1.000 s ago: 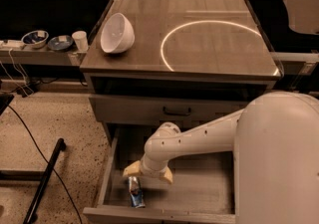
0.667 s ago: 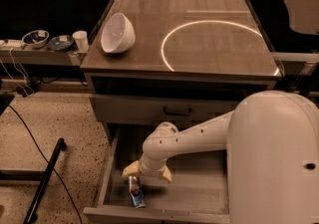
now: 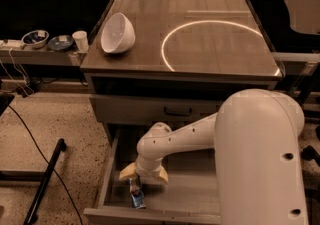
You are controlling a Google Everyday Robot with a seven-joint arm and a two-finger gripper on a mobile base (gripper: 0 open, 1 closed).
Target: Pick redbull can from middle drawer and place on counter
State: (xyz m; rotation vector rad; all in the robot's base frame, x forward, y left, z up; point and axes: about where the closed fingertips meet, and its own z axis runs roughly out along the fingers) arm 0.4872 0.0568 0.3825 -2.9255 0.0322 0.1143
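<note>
Camera view: a smooth white arm reaches into the open drawer (image 3: 200, 191), a shallow, flat-bottomed wooden tray. There the gripper (image 3: 143, 178) hangs with its tan fingers (image 3: 127, 172) spread to either side of the upper end of the slim blue-and-silver can (image 3: 137, 196), which rests near the drawer's front left corner. Above, the wood-grain table (image 3: 210, 14) bears a glossy white bowl (image 3: 117, 33) tipped on its side.

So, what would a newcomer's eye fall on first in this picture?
The big white arm fills the lower right, with its gripper down in the open drawer, right by the can near the front edge. Next come the bright white circle on the counter and the white bowl, tipped on its side at the counter's left.
</note>
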